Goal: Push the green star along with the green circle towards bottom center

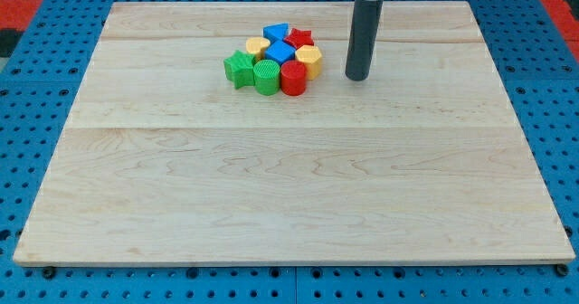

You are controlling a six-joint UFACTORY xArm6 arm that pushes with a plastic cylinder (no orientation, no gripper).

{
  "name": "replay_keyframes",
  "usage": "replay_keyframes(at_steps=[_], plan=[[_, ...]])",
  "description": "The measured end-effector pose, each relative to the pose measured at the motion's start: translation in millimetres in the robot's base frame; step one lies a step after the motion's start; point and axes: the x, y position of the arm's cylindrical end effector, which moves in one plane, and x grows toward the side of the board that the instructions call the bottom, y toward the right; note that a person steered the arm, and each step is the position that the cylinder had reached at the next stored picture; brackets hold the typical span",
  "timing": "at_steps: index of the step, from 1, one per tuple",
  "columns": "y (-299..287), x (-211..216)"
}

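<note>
The green star (239,69) lay in the far half of the table (289,204), a little toward the view's left of centre and nearer the top edge than the bottom. Touching it on the view's right stood the green circle (267,77), and pressed against that was the red cylinder (293,79). Behind these three were packed a yellow block (255,46), a blue cube (281,53), a blue triangle-like block (276,33), a red star (299,38) and a yellow cylinder (309,61), all in one tight cluster.

There was no gripper on this arm, so nothing could be held or closed on; my tip (358,77) rested on the table just to the view's right of the cluster, apart from the yellow cylinder and touching no block.

The two green blocks looked like small, rigid, light pieces that would slide easily on the smooth wood and probably turn or slip aside if struck off-centre. Contact seemed best made on their far faces, near the seam where star and circle met, so both would travel toward the bottom centre together. That spot was crowded by the yellow block and blue cube, which might be dragged along; the star's points could also make it rotate off line.
</note>
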Motion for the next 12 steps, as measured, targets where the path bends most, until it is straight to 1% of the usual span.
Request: replay_keyframes(at_steps=[1,2,3,4,5,6,7,8,9,10,11,12], plan=[[-1.1,24.0],[-22.6,48.3],[-105.9,61.8],[-174.2,38.4],[-201.8,2.0],[-220.6,-14.3],[-220.5,-29.5],[-197.8,-42.5],[-177.6,-42.8],[-145.1,-31.7],[-106.3,-3.6],[-83.3,29.6]])
